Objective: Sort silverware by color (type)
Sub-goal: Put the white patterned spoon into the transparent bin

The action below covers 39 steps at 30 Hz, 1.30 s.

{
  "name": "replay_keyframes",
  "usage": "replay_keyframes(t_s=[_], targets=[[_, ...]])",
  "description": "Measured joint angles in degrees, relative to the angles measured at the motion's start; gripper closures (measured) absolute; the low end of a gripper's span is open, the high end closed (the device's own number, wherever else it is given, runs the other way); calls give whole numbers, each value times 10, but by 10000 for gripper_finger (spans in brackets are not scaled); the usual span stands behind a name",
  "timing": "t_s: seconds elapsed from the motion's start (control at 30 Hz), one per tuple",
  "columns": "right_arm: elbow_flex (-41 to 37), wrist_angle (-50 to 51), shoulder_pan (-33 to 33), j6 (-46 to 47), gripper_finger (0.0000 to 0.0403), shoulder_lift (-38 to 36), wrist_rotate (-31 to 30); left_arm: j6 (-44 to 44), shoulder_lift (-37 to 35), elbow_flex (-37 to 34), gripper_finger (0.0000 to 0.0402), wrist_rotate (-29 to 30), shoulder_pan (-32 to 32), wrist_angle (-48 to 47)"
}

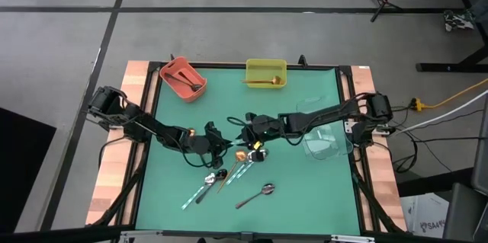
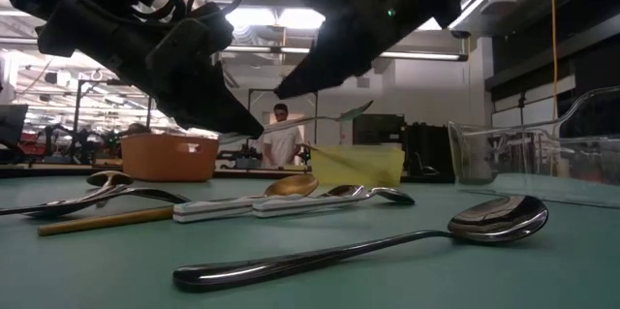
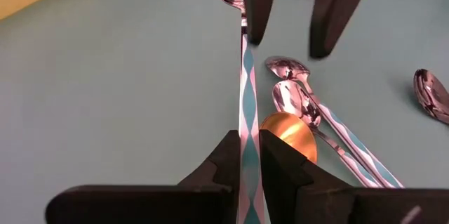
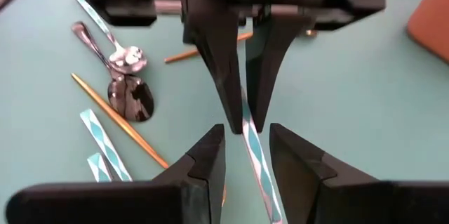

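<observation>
Teal-and-white patterned, the flat handle of a silver spoon (image 3: 247, 90) is lifted above the green table mat (image 1: 305, 197), near its middle. The left gripper (image 3: 243, 155) is closed on this handle; its two dark fingers press the handle from both sides. The right gripper (image 4: 245, 147) is at the same spoon from the opposite side. Its fingers stand a little apart above the handle, and I cannot tell if they touch it. In the low view the spoon hangs between the two grippers, well above the mat, with its bowl toward the right arm.

Under the grippers more silverware lies on the mat: a gold spoon (image 2: 291, 186), two silver spoons with patterned handles (image 3: 309, 115) just beside it, and a dark spoon with a black bowl (image 4: 132, 96) next to a thin gold handle (image 4: 119, 120). One plain silver spoon (image 1: 256, 195) lies apart, nearer to the front edge.

At the far edge stand an orange plastic bin (image 1: 174, 70) with a dark spoon inside and a yellow plastic bin (image 1: 265, 65) with a gold spoon inside. A clear plastic bin (image 1: 328, 148) stands at the right side. A person (image 2: 282, 135) stands in the room behind the table.
</observation>
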<state>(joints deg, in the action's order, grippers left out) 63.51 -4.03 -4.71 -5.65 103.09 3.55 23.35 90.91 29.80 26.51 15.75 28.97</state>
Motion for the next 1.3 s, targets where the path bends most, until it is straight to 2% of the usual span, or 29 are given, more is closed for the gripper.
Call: replay_keyframes(t_s=[0.2,0.37,1.1,1.3], targets=[[0,1,0,0,299,23,-1,0,0,0,369,-1,0,0],[0,4,0,-2,299,30,-31,0,0,0,369,-6,0,0],[0,37,0,0,300,29,-31,0,0,0,369,-7,0,2],[0,37,0,0,338,29,-32,0,0,0,369,-7,0,2]])
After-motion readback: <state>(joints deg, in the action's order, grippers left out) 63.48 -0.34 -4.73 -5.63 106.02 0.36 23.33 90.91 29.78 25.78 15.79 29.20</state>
